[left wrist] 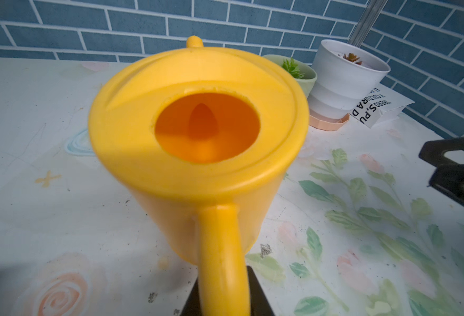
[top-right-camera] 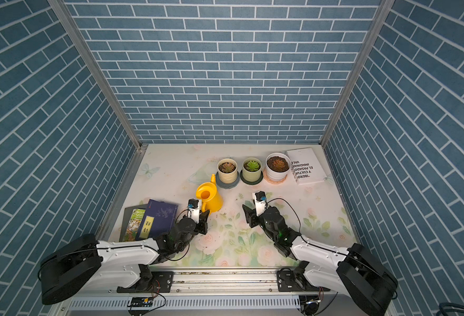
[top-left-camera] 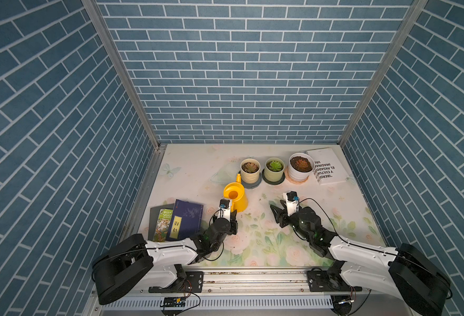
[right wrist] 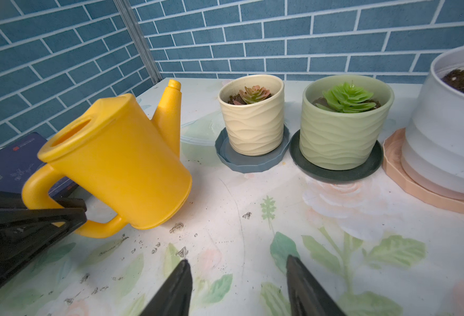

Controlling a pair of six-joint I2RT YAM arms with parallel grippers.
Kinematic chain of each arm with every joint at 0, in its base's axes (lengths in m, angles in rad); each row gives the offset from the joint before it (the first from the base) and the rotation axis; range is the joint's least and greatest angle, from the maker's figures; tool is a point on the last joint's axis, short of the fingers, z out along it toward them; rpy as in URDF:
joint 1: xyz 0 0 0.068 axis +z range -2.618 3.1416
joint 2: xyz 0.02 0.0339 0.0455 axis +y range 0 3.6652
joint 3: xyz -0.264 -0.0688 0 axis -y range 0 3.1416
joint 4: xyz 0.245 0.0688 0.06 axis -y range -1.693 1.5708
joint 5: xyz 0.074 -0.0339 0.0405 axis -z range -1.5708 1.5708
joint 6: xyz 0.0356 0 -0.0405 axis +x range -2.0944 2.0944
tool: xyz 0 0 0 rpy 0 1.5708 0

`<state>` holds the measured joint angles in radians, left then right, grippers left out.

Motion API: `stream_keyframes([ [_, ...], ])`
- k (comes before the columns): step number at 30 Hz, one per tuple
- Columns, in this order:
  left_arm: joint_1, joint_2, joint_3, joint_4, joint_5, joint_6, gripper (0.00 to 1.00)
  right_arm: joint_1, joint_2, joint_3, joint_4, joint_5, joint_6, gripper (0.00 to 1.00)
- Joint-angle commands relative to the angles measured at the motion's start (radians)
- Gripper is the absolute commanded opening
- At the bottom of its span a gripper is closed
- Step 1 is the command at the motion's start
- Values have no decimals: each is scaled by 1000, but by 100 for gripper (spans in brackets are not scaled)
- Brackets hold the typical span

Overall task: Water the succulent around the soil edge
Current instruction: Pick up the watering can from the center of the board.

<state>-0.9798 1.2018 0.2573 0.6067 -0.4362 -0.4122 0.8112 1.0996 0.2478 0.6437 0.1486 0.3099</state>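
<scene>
The succulent [top-left-camera: 302, 164], a reddish-orange rosette, stands in a wide white pot [right wrist: 444, 131] at the back right, on a pink saucer. A ring of dark soil, the soil edge [top-left-camera: 297, 158], lies inside the white rim. The yellow watering can [top-left-camera: 236, 199] [right wrist: 121, 164] is left of the middle, tilted, with its spout toward the cream pot. My left gripper [left wrist: 222, 276] is shut on the can's handle. My right gripper [right wrist: 237, 261] is open and empty, low over the table in front of the pots, a little right of the can.
A cream pot [top-left-camera: 250, 171] and a pale green pot [top-left-camera: 274, 168] stand on dark saucers left of the white pot. A white booklet [top-left-camera: 325, 167] lies at its right. Books [top-left-camera: 181, 223] lie at the left edge. Soil crumbs [right wrist: 176, 227] dot the floral table.
</scene>
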Motion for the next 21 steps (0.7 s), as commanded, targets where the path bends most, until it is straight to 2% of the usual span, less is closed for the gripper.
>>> stream_keyframes([
  [1,-2,-68,31,-75,23,23,0,-5,-15,-6,9,26,17,58],
  [7,-2,-111,104,-215,97,45,0,-9,-39,-7,-14,36,30,58],
  [14,2,-60,249,-433,126,35,0,-14,-74,-7,-42,48,40,58],
  [21,16,13,345,-501,174,51,0,-15,-119,-45,-60,85,61,58],
])
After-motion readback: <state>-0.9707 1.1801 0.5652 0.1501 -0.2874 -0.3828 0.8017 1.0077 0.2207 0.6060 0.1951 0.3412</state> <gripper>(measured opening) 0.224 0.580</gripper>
